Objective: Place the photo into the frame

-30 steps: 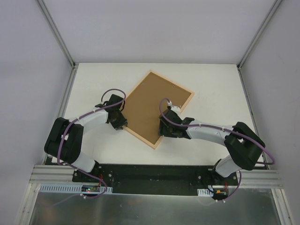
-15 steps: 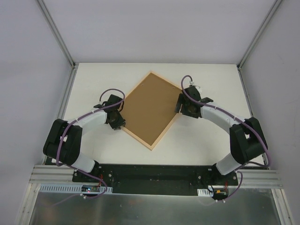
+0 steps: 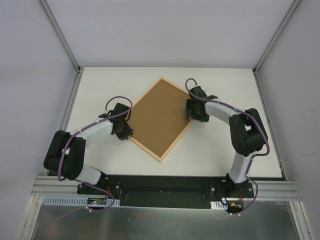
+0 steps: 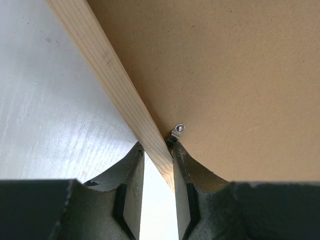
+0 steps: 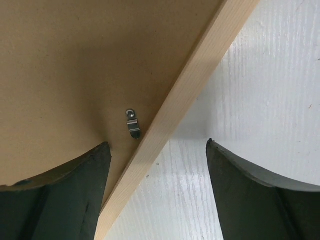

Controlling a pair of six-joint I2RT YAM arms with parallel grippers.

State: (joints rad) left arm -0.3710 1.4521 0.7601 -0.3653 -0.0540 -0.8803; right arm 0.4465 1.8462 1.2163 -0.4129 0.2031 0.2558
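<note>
From overhead I saw the frame point(image 3: 176, 142) lying face down and cornerwise on the white desk point(image 3: 225, 85), brown backing board point(image 3: 162, 117) up. The left claw point(image 3: 125, 134) was at its near-left edge and the right claw point(image 3: 191, 114) at its right corner, though I couldn't judge either grip from there. The left wrist camera showed that claw narrow, its fingers point(image 4: 131, 190) pinching the light wood strip beside a small metal clip point(image 4: 177, 130), while the right wrist camera showed the other claw spread wide astride the strip, one finger over the board near a second clip point(image 5: 132, 122), the other over the desk.
</note>
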